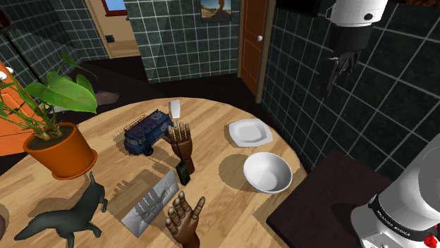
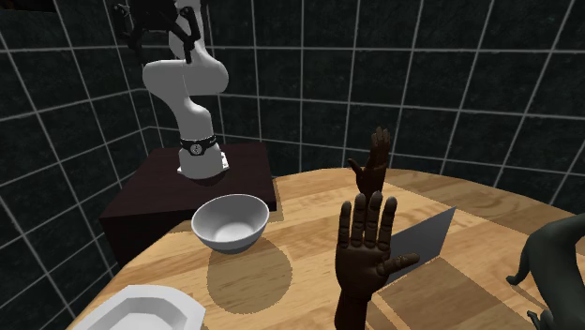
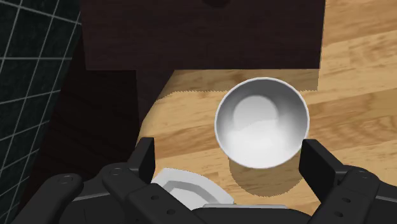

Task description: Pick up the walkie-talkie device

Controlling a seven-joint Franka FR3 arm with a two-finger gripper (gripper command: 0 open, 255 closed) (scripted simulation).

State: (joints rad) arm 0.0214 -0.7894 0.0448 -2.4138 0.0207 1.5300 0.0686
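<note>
In the shoulder view, the round light-wood desk (image 1: 225, 211) carries at its left a green leafy plant in an orange pot (image 1: 60, 151). A dark grey four-legged animal figure (image 1: 67, 218) stands near the desk's front edge. Next comes a blue toy van with a roof rack (image 1: 147, 134), and nearer the front a grey rectangular sheet (image 1: 149, 201) propped at a tilt. The small dark oblong walkie-talkie (image 1: 182, 172) stands at the wrist of an upright brown wooden model hand (image 1: 182, 143), close against it. A second brown model hand (image 1: 185, 220) rises by the front edge. Further right sit a white angular plate (image 1: 249, 132) and a white round bowl (image 1: 267, 172), then the dark brown box stand (image 1: 324, 204). The black two-finger gripper (image 1: 343, 70) hangs high at the upper right, well apart from the walkie-talkie. Its fingers (image 3: 143, 159) are spread wide with nothing between them, above the bowl.
</note>
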